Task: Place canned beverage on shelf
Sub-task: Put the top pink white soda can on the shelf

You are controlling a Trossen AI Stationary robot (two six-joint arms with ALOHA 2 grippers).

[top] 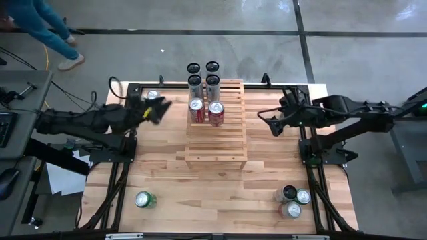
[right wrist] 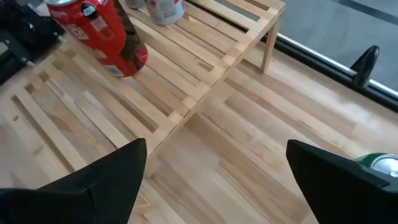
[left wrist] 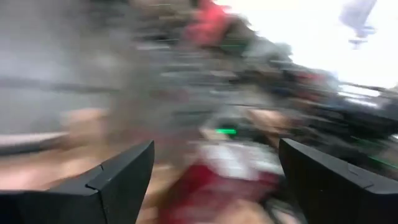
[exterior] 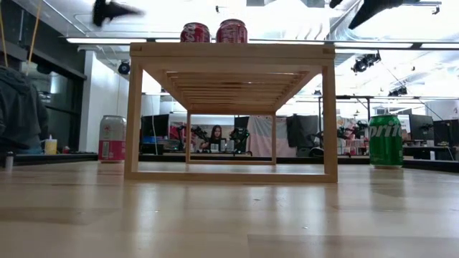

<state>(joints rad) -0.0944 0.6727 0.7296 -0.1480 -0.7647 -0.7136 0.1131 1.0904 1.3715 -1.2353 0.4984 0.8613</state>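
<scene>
Left gripper (top: pixel 162 107) spread, empty, beside shelf (top: pixel 215 137); silver can (top: pixel 153 96) rigid, slick, dentable: grip mid-body

Wooden table, rack and scattered cans

We see a butcher-block wooden tabletop (top: pixel 160 167) carrying a pale slatted wood shelf (top: pixel 215 143) at centre, with six cans on its far end (top: pixel 215 113); a green can (top: pixel 145 199) stands near-left, three cans (top: pixel 291 201) cluster near-right, another can (top: pixel 153 96) sits far-left.

2 red cans (exterior: pixel 213 32) atop the shelf (exterior: pixel 232 51)
</scene>
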